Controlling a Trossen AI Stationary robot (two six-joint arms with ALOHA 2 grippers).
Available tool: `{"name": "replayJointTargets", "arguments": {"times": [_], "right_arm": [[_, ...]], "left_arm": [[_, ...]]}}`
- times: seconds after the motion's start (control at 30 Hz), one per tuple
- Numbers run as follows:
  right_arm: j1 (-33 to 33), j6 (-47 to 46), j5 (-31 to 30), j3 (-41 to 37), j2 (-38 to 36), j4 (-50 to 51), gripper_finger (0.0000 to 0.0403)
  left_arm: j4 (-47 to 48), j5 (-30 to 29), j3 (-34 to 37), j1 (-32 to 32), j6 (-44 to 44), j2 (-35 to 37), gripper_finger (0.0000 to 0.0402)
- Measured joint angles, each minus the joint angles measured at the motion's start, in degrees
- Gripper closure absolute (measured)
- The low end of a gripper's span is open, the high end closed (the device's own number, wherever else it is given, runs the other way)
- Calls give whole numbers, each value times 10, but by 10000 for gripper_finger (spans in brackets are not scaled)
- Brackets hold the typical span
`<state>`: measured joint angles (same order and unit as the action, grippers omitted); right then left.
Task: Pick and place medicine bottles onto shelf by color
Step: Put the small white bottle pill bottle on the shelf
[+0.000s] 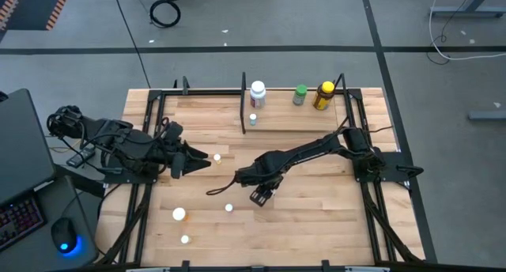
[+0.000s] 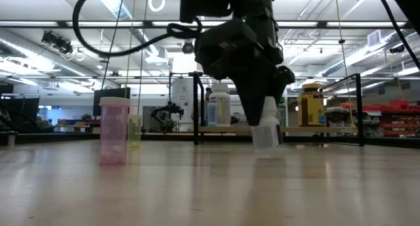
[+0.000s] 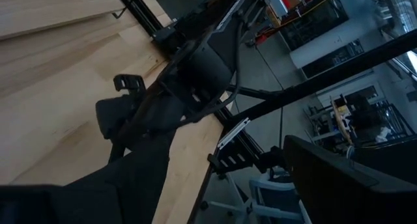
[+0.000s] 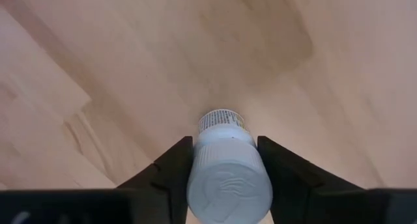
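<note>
My right gripper [image 1: 261, 195] is near the middle of the table, pointing down, shut on a small white bottle [image 2: 266, 129] with a white cap [image 4: 229, 183]. The shelf [image 1: 296, 123], a light-wood plank between black posts, stands at the table's far side. On it stand a white labelled bottle [image 1: 258, 94], a green one [image 1: 300, 95], a dark yellow-capped one [image 1: 323, 96] and a tiny white one [image 1: 253, 119]. Tiny bottles stand on the tabletop: white [image 1: 217, 156], white [image 1: 229, 208], orange-and-white [image 1: 179, 214]. My left gripper [image 1: 198, 162] rests at the table's left. My right gripper pinches the white bottle by its cap [image 4: 225, 140], one finger [image 4: 172, 172] on each side. The fingers come from above, pointing down. The bottle hangs slightly tilted, cap up. Its labelled bottom [image 2: 265, 142] is at the tabletop; whether it is clear, I cannot tell.
Another tiny white bottle [image 1: 184, 239] stands near the table's near-left corner. In the low view a pink translucent bottle [image 2: 113, 131] and a pale yellow one [image 2: 134, 129] stand on the tabletop. Black frame rails [image 1: 146, 130] run along the table's left and right sides.
</note>
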<state>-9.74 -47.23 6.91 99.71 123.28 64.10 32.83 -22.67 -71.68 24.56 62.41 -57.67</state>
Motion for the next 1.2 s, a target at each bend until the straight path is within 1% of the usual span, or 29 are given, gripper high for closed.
{"name": "replayJointTargets", "arguments": {"times": [0.1, 0.27, 0.53, 0.83, 1.1, 1.2], "right_arm": [[10, 16, -11, 8, -16, 8, 247], [32, 16, -45, 8, -47, 10, 241], [91, 33, -48, 8, -80, 21, 243], [157, 61, -51, 8, -101, 73, 242], [212, 75, -86, 8, -128, 102, 242], [238, 83, -88, 8, -140, 100, 242]], "left_arm": [[-1, 0, 0, 0, 0, 0, 95], [0, 0, 0, 0, 0, 0, 95], [0, 0, 0, 0, 0, 0, 95], [0, 0, 0, 1, 11, 0, 95], [0, 0, 0, 1, 14, 0, 95], [0, 0, 0, 1, 14, 0, 95]]}}
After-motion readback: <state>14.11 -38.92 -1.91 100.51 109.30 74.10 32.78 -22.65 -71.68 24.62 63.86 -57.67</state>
